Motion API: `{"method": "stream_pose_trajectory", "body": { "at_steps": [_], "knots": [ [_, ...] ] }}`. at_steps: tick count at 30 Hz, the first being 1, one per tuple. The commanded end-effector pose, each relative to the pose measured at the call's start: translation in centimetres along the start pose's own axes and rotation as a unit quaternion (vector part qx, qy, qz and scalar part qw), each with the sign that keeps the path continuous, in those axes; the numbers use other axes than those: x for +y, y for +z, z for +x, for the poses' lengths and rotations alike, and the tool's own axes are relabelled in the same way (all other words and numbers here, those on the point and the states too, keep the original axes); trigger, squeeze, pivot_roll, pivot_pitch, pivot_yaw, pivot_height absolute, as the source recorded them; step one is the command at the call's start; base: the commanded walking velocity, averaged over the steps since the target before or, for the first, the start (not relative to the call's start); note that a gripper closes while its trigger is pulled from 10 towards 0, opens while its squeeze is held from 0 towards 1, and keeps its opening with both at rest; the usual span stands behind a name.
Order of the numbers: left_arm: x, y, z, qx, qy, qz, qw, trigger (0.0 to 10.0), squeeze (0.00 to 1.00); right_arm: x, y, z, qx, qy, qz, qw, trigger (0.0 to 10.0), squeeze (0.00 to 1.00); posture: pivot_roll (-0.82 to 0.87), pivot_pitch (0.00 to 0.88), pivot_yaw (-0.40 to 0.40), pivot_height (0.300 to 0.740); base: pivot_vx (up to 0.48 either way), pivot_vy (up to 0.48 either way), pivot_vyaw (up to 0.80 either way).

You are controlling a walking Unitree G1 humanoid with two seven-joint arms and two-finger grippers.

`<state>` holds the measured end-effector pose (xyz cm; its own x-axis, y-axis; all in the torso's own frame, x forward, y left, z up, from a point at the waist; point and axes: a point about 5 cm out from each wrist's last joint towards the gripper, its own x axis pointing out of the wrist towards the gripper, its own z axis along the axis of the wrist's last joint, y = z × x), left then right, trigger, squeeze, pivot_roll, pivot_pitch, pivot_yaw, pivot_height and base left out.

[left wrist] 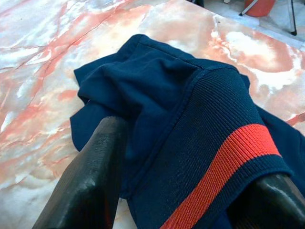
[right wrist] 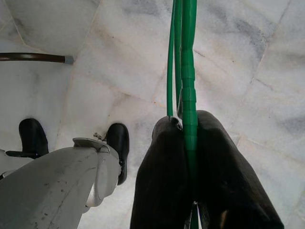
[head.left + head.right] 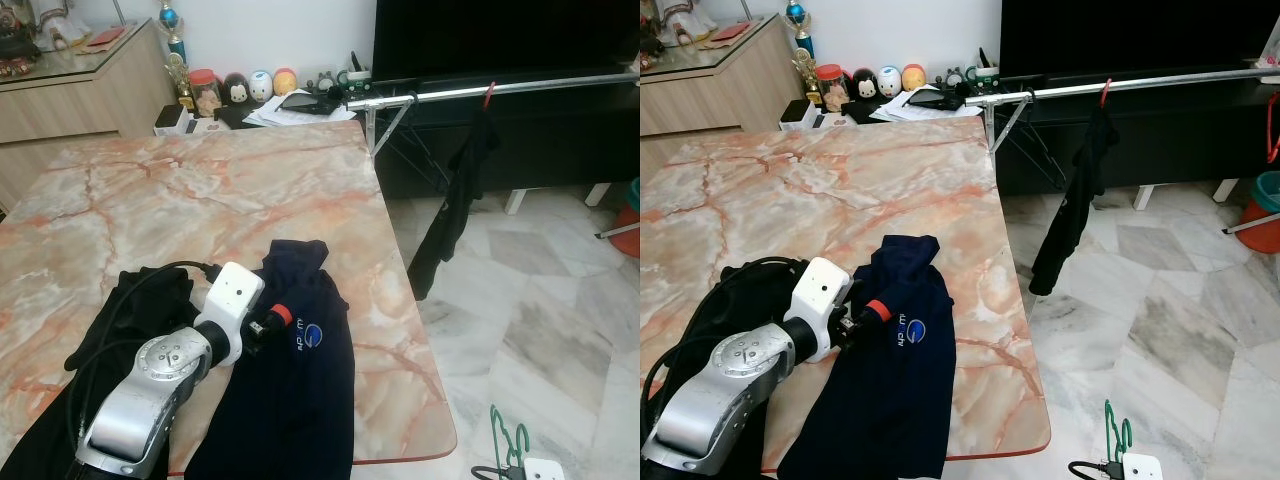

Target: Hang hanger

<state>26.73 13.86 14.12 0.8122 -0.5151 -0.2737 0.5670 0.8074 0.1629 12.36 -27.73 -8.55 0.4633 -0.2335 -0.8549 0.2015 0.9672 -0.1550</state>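
Marble table (image 3: pixel 180 190) is the landmark — pink-veined top, long edge running beside the white marble floor (image 3: pixel 540 300).

Near the table's front edge lies a navy shirt (image 3: pixel 290 380) w/ a small round logo, spread flat and partly hanging over the front rim. Just beside it, on the side away from the floor, a black garment (image 3: pixel 120 310) sits bunched on the table.

Left gripper (image 1: pixel 190 191) is over the navy shirt near the table's front, fingers (image 1: pixel 90 176) spread apart w/ the shirt's ribbed collar — navy w/ a red stripe (image 1: pixel 224 167) — draped between them; not pinched, jaws parted. In the head views the silver left arm (image 3: pixel 150 390) reaches in over the black garment.

Right gripper (image 2: pixel 190 181) hangs low off the table's front corner, above the floor, clenched on a green hanger (image 2: pixel 186 71); the green wire runs up from between the two black fingers. Hanger's hook also shows past the table corner (image 3: pixel 510 440).

Beyond the table's far corner a metal rail (image 3: pixel 500 88) runs along in front of a dark TV cabinet (image 3: pixel 520 140); a black garment (image 3: pixel 455 200) hangs from it on a red hanger (image 3: pixel 488 95). Behind the table's far edge: small toy figures (image 3: pixel 250 88), papers, a wooden sideboard (image 3: pixel 70 90).
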Motion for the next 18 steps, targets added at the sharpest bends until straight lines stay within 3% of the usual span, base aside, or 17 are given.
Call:
{"method": "stream_pose_trajectory", "body": {
  "at_steps": [1,13,18],
  "knots": [
    [0.1,0.5,-0.4,-0.015,0.005,0.013,1.0,10.0,1.0,0.1,0.0,0.0,0.001,0.002,-0.004,1.0,10.0,0.0,0.08,0.0,0.065,0.74,0.0,0.0,0.0],
    [-0.5,0.3,-0.3,-0.016,0.005,0.01,1.0,10.0,1.0,0.1,0.1,0.0,0.001,0.003,-0.004,1.0,10.0,0.0,0.07,0.0,0.065,0.74,0.0,0.0,0.0],
    [-0.1,-0.8,-0.5,0.002,0.031,0.02,0.999,10.0,1.0,0.1,0.1,0.0,0.001,0.004,-0.005,1.0,10.0,0.0,0.08,0.0,0.067,0.74,0.0,0.0,0.0]
  ]
}}
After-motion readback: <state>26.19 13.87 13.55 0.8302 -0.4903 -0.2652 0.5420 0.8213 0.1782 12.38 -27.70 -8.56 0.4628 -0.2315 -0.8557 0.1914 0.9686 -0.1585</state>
